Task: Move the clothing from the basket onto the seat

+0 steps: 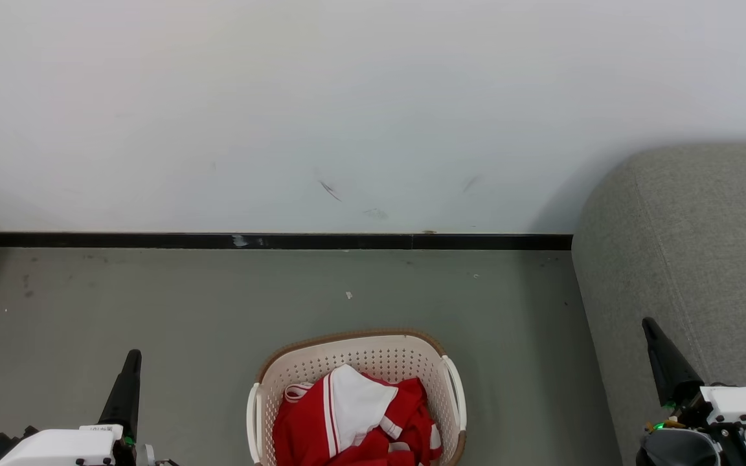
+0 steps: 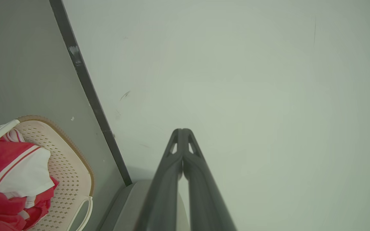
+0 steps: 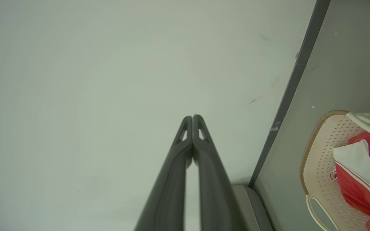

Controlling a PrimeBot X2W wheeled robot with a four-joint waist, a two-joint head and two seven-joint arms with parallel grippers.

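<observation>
Red clothing [image 1: 353, 430] with white stripe trim and a white piece lies heaped in the cream basket [image 1: 373, 346] on the floor, bottom centre of the head view. The grey seat [image 1: 697, 246] rises at the right. My left gripper [image 1: 132, 357] is shut and empty at the lower left, well left of the basket. My right gripper [image 1: 649, 323] is shut and empty at the lower right, in front of the seat. The left wrist view has its shut fingertips [image 2: 182, 131] against the wall, with the basket [image 2: 66, 160] and clothing [image 2: 5, 173] at its left. The right wrist view shows its gripper [image 3: 192, 117], the basket [image 3: 316, 160] and clothing [image 3: 361, 173].
A white wall [image 1: 347, 110] with a black skirting strip [image 1: 269, 241] runs behind the grey floor [image 1: 153, 304]. Open floor lies between the basket and the wall and on both sides of the basket.
</observation>
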